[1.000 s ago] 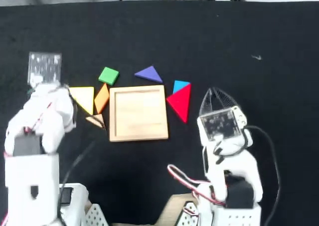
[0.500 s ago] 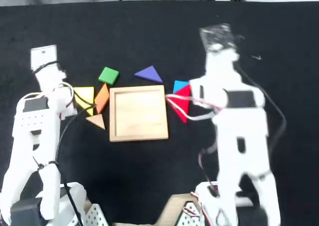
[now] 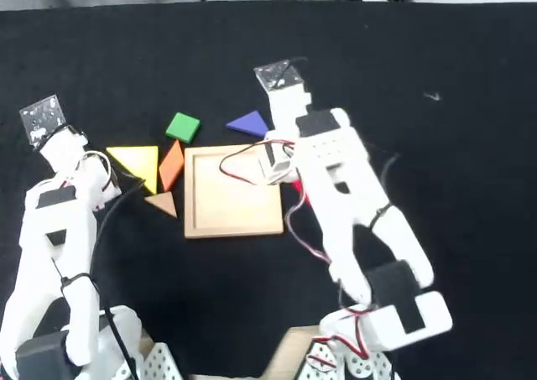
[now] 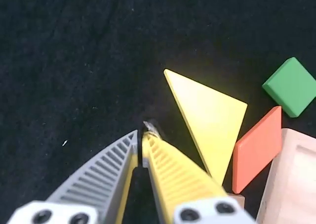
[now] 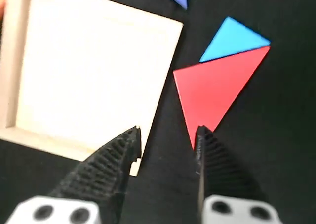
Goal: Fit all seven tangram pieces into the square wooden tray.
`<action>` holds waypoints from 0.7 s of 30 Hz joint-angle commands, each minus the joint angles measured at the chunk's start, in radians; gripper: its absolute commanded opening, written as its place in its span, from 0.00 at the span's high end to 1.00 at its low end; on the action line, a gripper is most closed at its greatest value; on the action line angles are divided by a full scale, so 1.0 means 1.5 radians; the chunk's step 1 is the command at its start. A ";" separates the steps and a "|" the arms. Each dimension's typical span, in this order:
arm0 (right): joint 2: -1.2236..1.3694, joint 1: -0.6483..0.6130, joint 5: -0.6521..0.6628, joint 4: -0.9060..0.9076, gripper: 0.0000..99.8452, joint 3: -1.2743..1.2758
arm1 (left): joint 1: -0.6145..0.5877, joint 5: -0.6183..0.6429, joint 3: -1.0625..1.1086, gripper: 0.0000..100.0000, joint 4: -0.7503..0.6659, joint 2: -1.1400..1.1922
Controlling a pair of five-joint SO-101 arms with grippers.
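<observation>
With right gripper (image 5: pixel 168 132) open over the red triangle (image 5: pixel 211 88) just beside the empty tray (image 5: pixel 89 70), and left gripper (image 4: pixel 142 132) closed on nothing by the yellow triangle (image 4: pixel 209 119), easy to push the flat piece away without gripping it.

The high view looks steeply down on the black table (image 3: pixel 436 53), with the arms' bases at its near edge, and stands far enough off to take in both arms and the wooden tray (image 3: pixel 231 208). The left wrist view looks down along the left gripper (image 4: pixel 142 132), close to the table, onto the yellow triangle (image 4: pixel 210 115) and one tray corner. The right wrist view (equally close) looks past the right gripper (image 5: pixel 168 132) onto the tray's side and the red triangle (image 5: pixel 215 90). All three views share the tray.
</observation>
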 commanded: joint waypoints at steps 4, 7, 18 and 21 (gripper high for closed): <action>0.019 -0.009 -0.135 -0.073 0.73 -0.041 | 0.006 0.001 -0.004 0.97 -0.014 -0.005; 0.019 -0.008 -0.138 -0.103 0.73 -0.038 | 0.012 0.000 -0.004 0.97 -0.012 -0.005; 0.074 0.033 -0.163 -0.146 0.73 -0.060 | 0.012 0.000 -0.004 0.97 -0.011 -0.005; 0.140 0.043 -0.166 -0.103 0.73 -0.103 | 0.013 0.000 -0.004 0.97 -0.011 -0.004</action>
